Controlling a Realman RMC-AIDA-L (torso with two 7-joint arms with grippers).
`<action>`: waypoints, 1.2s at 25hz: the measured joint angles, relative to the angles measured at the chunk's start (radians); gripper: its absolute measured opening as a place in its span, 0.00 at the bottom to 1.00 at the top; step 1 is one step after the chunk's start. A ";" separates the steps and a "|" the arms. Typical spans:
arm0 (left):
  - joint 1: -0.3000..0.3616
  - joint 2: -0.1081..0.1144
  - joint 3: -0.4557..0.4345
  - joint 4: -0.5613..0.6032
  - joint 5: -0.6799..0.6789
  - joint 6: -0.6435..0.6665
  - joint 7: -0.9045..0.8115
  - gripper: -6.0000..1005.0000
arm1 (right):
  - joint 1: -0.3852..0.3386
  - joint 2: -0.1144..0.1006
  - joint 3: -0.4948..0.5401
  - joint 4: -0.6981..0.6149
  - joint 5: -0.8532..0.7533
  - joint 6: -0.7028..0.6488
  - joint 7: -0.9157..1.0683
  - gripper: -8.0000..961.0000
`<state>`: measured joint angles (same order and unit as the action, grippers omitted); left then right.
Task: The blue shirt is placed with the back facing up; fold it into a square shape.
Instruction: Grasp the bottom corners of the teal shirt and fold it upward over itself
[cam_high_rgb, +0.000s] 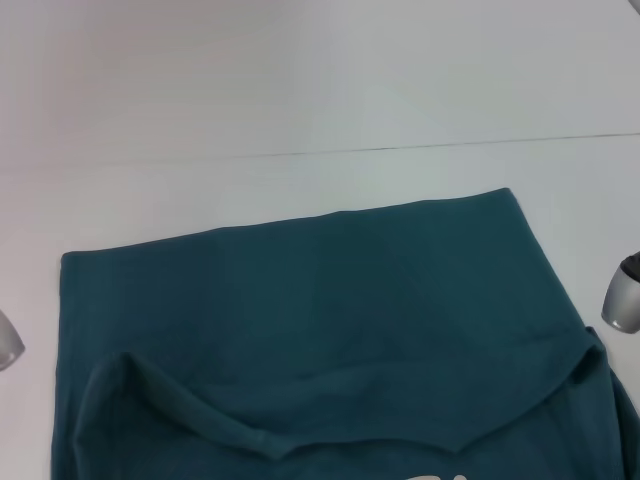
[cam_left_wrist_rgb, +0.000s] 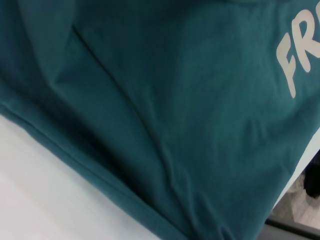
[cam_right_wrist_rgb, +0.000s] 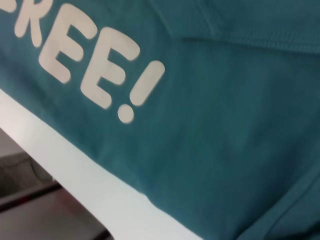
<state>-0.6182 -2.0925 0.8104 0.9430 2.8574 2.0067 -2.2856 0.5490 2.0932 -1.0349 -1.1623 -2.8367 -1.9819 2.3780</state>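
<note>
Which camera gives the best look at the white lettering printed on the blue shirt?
The right wrist view: the white lettering on the blue shirt reads "REE!" large and clear. The left wrist view catches only "FR" at the picture's edge. The head view shows just slivers of white at the near edge.

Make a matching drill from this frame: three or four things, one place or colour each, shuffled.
Things:
1. blue shirt
2. white lettering
3. left arm
4. right arm

Descriptions:
A. grey metal part at the head view's right edge, beside the shirt
B. printed on the shirt fabric, ends in an exclamation mark
C. dark teal, spread over the white table
D. grey metal part at the head view's left edge, beside the shirt

Pairs: 1-C, 2-B, 3-D, 4-A
</note>
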 joint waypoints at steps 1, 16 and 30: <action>0.000 0.001 -0.008 0.004 0.000 0.001 0.001 0.06 | -0.006 -0.003 0.007 -0.013 0.013 0.000 -0.003 0.03; -0.049 0.067 -0.303 0.078 -0.086 0.062 0.050 0.06 | -0.010 -0.059 0.241 -0.213 0.215 0.001 -0.030 0.03; -0.062 0.086 -0.412 0.113 -0.234 -0.018 0.043 0.06 | 0.015 -0.059 0.344 -0.267 0.331 0.094 -0.031 0.03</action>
<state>-0.6797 -2.0066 0.3986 1.0563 2.6232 1.9888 -2.2426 0.5645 2.0344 -0.6907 -1.4291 -2.5053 -1.8880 2.3475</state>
